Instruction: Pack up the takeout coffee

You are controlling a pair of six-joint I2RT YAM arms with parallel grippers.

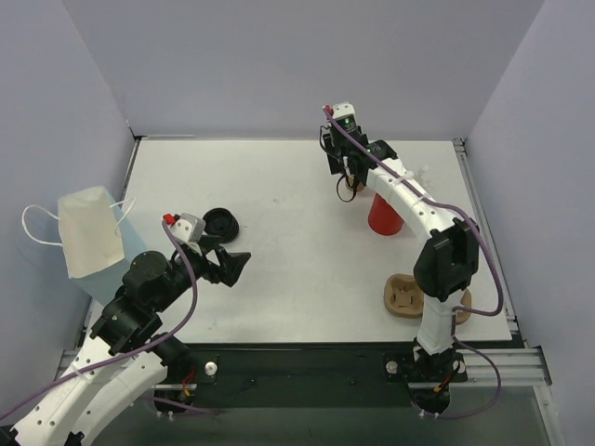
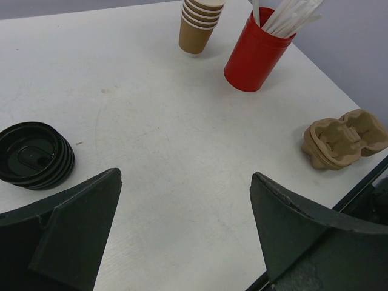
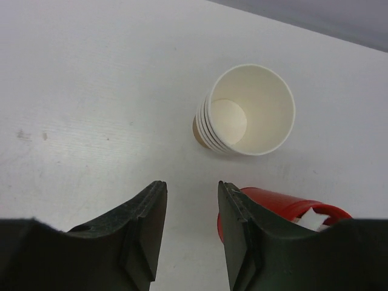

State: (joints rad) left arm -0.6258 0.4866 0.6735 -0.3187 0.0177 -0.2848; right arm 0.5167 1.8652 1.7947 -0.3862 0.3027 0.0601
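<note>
The takeout coffee, a lidded brown cup, is not in any view. My right gripper (image 3: 191,194) hovers above the far table beside a stack of lidless brown paper cups (image 3: 242,112); its jaws stand a narrow gap apart with nothing between them. From above, that gripper (image 1: 346,175) covers most of the cup stack (image 1: 351,192). My left gripper (image 2: 185,200) is wide open and empty over bare table, near a stack of black lids (image 2: 33,154). In the top view the left gripper (image 1: 232,265) sits just in front of those lids (image 1: 221,223).
A red cup (image 1: 383,216) holding white sticks stands right of the cup stack, close under my right fingers (image 3: 242,230). A brown pulp cup carrier (image 1: 409,295) lies near the right arm's base. A light blue paper bag (image 1: 93,232) stands at the left edge.
</note>
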